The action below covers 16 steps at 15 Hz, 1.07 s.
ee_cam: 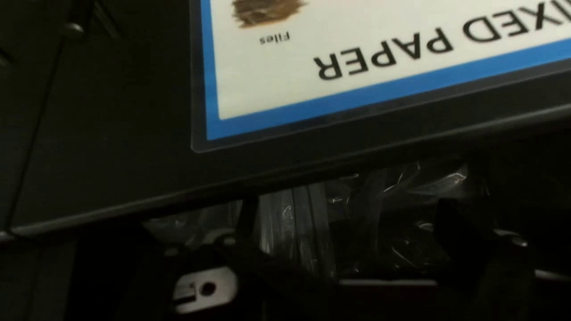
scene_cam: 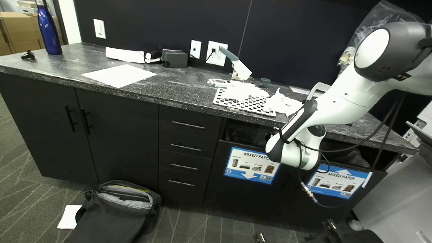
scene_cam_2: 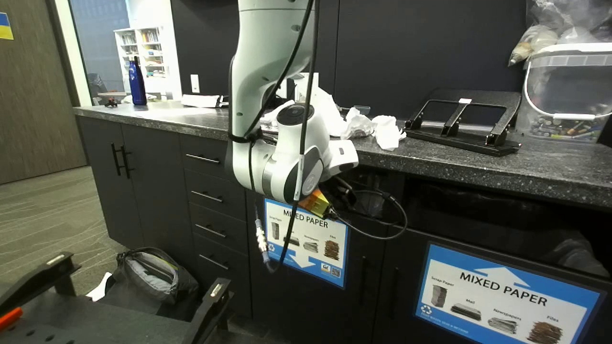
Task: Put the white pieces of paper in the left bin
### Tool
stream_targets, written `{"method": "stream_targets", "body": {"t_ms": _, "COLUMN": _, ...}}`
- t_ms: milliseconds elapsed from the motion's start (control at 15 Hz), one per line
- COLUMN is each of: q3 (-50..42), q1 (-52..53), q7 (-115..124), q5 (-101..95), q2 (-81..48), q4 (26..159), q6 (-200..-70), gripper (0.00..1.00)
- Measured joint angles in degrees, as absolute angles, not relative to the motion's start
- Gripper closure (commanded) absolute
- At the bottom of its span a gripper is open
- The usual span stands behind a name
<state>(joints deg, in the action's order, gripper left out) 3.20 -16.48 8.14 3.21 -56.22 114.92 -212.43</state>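
Observation:
Crumpled white pieces of paper (scene_cam: 283,103) lie on the counter in both exterior views, some of them beside the arm (scene_cam_2: 388,133). Below the counter edge is the left bin (scene_cam: 236,192), with its blue-and-white MIXED PAPER label facing out. My gripper (ee_cam: 350,220) is at that bin's upper opening, its jaws spread wide apart in the dark lower part of the wrist view. Between the fingers (ee_cam: 248,218) only clear plastic liner inside the bin shows, and no paper. In an exterior view the arm hides the fingertips. The bin's depth is too dark to make out.
The counter edge (scene_cam_2: 478,167) overhangs the bin openings. Beside the left bin is a similar labelled bin (scene_cam_2: 502,296). A black-dotted sheet (scene_cam: 248,105), a flat white sheet (scene_cam: 119,75), a black stand (scene_cam_2: 464,136) and a clear bucket (scene_cam_2: 564,110) rest on the counter. Cables hang off the arm.

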Motion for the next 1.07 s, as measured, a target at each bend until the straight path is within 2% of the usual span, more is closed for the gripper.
{"method": "stream_targets", "body": {"t_ms": 333, "q3": 2.83, "q1": -16.07, "q7": 7.42, "q5": 2.28, "q2": -45.61, "q4": 129.61, "q6": -210.89, "gripper": 0.00}}
{"method": "stream_targets", "body": {"t_ms": 667, "q3": -0.78, "q1": -13.08, "q7": 3.39, "q5": 0.78, "q2": -30.10, "q4": 137.51, "q6": -191.15, "gripper": 0.00}}
{"method": "stream_targets", "body": {"t_ms": 867, "q3": -9.95, "q1": -5.56, "q7": 0.58, "q5": -0.38, "q2": -21.92, "q4": 137.88, "q6": -175.73, "gripper": 0.00}}
{"method": "stream_targets", "body": {"t_ms": 1067, "q3": -21.39, "q1": 2.72, "q7": 2.51, "q5": -11.46, "q2": -17.65, "q4": 133.77, "q6": -161.30, "gripper": 0.00}}
